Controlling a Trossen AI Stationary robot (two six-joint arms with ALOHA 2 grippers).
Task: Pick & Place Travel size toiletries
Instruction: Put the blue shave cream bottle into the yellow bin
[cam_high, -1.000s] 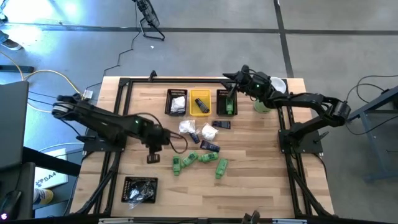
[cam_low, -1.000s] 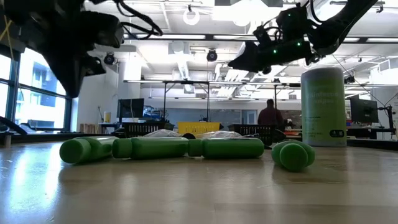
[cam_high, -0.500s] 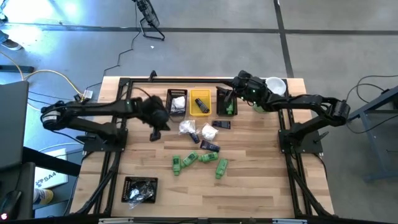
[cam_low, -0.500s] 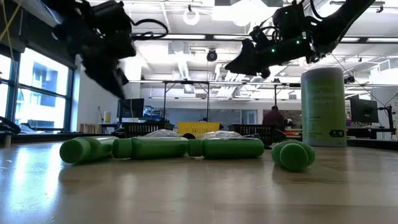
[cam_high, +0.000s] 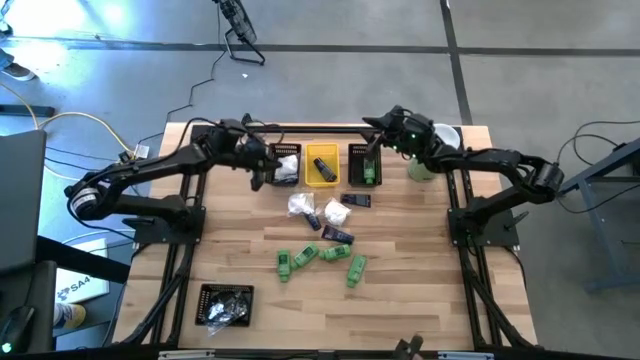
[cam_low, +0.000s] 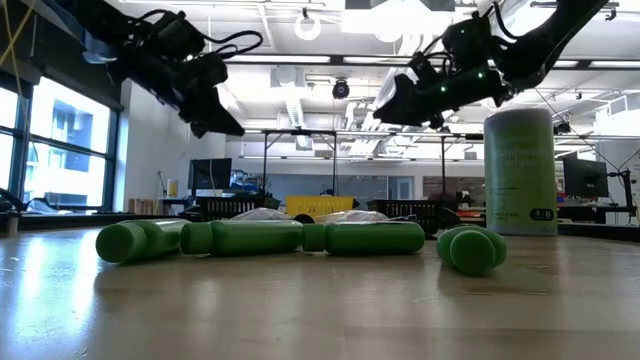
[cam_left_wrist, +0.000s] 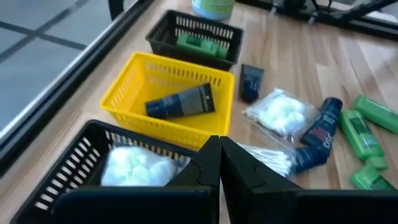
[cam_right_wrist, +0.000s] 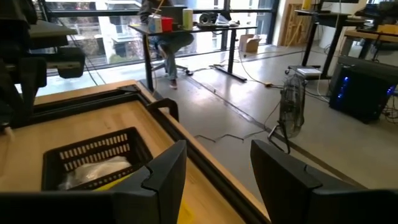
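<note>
Several green bottles (cam_high: 320, 260) lie on the table's middle; they also show in the low view (cam_low: 260, 238). White packets (cam_high: 300, 205) and dark tubes (cam_high: 338, 236) lie just beyond them. At the far edge stand three bins. The left black bin (cam_high: 284, 165) holds a white packet (cam_left_wrist: 134, 168). The yellow bin (cam_left_wrist: 168, 93) holds a dark tube (cam_left_wrist: 180, 102). The right black bin (cam_high: 364, 165) holds a green bottle (cam_left_wrist: 199, 45). My left gripper (cam_left_wrist: 219, 152) hangs shut and empty by the left black bin. My right gripper (cam_right_wrist: 217, 149) is open above the right black bin.
A big pale-green cylinder (cam_low: 520, 170) with a white lid stands at the far right corner. Another black bin (cam_high: 225, 305) with dark pieces sits near the front left. A black frame rail (cam_high: 300, 128) runs along the far edge.
My left gripper has swung from above the table's middle toward the far edge, up to the left black bin, and has tipped from pointing steeply down to a shallower slant. It stays shut.
</note>
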